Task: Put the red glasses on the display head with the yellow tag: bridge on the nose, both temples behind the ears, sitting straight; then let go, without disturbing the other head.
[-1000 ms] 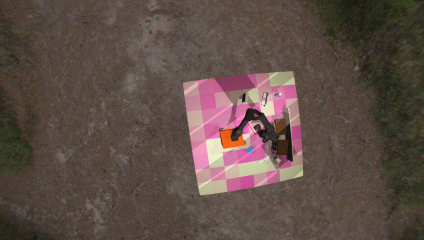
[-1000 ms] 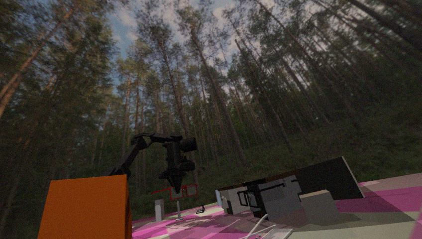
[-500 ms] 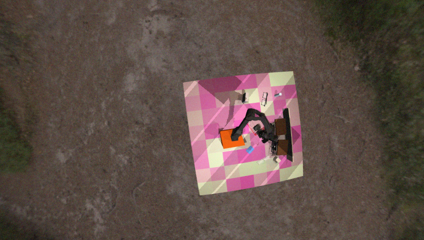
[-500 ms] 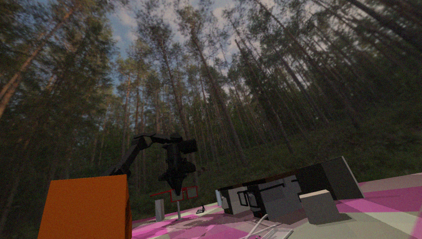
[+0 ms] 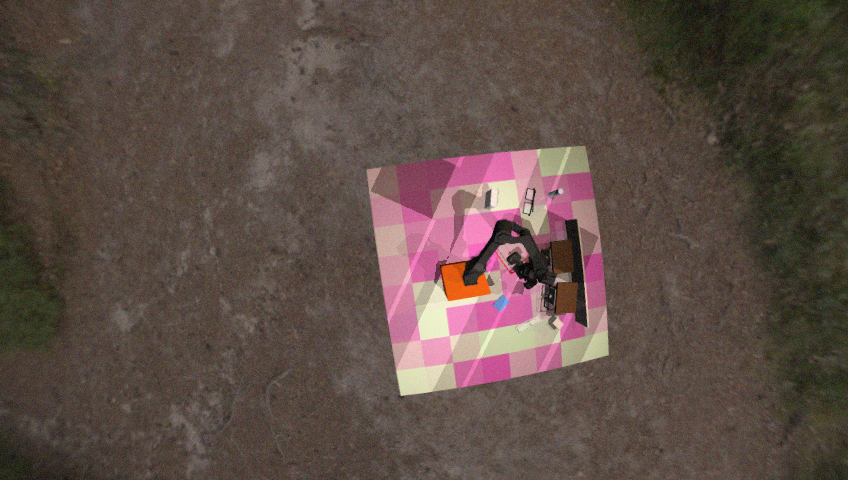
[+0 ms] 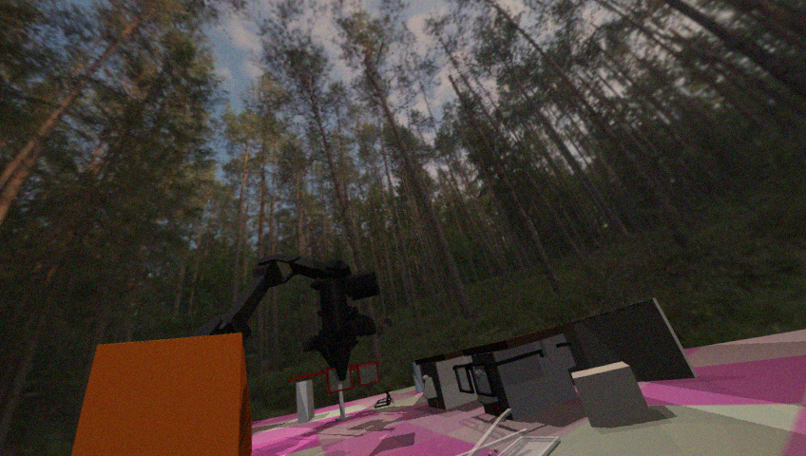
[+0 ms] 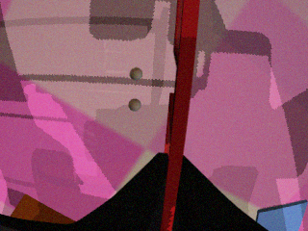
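My gripper (image 6: 342,377) (image 7: 168,163) is shut on the red glasses (image 6: 308,376) (image 7: 185,87). They hang in the air with their lenses facing sideways, in front of the display heads and clear of them. One head (image 5: 561,256) (image 6: 455,384) has a brown top and a bare front; my arm partly covers it from above. The other head (image 5: 565,297) (image 6: 526,389) has black glasses (image 5: 548,297) at its front. I cannot make out a yellow tag on either head. The fingertips are hidden under the wrist in the top view.
A dark panel (image 5: 578,261) stands behind both heads. A small box (image 5: 555,322) (image 6: 610,395) and pale glasses (image 5: 528,324) lie near the occupied head. A grey post (image 6: 340,404) shows below the gripper. Other things are an orange block (image 5: 464,288) (image 6: 163,395) and a blue block (image 5: 501,302).
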### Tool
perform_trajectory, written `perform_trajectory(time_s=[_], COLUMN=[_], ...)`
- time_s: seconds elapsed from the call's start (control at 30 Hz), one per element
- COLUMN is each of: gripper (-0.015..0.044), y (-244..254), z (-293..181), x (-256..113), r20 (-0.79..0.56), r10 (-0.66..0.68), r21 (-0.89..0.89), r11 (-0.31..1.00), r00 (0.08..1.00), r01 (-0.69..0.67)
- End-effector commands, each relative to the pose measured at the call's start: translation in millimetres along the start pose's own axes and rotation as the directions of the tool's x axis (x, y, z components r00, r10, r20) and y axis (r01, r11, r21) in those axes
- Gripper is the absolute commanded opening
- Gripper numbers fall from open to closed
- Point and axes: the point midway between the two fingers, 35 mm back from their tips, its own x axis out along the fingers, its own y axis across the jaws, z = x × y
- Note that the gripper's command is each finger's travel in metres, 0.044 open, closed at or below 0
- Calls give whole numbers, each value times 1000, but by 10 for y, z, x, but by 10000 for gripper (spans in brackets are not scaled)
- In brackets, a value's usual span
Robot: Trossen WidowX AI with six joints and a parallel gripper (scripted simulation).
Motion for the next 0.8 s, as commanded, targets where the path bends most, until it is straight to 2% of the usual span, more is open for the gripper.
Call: perform_trajectory(time_s=[0.0, 0.77], gripper=[0, 0], y=[11, 5], z=[-10, -3], x=[64, 273], r20=[-3, -3], r10=[8, 7], r21=[8, 8], r11=[1000, 1000], r00=[1000, 1000], r01=[-8, -7])
